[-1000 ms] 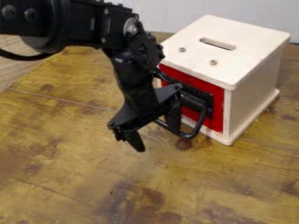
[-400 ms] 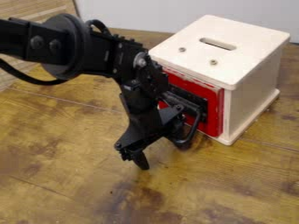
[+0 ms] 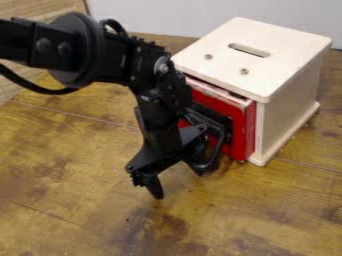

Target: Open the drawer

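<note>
While tool (image 3: 171,170) gapes open, pointing down, red drawer (image 3: 218,112) faces lower left, handle (image 3: 210,142) beside tool

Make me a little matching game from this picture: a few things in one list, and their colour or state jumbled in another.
Things:
1. drawer
2. handle
3. cube casing
4. gripper

Descriptions:
A. cream, with a slot in its top
B. black loop on the drawer's front
C. glossy red
D. open, pointing down near the tabletop

Pairs: 1-C, 2-B, 3-A, 4-D
</note>
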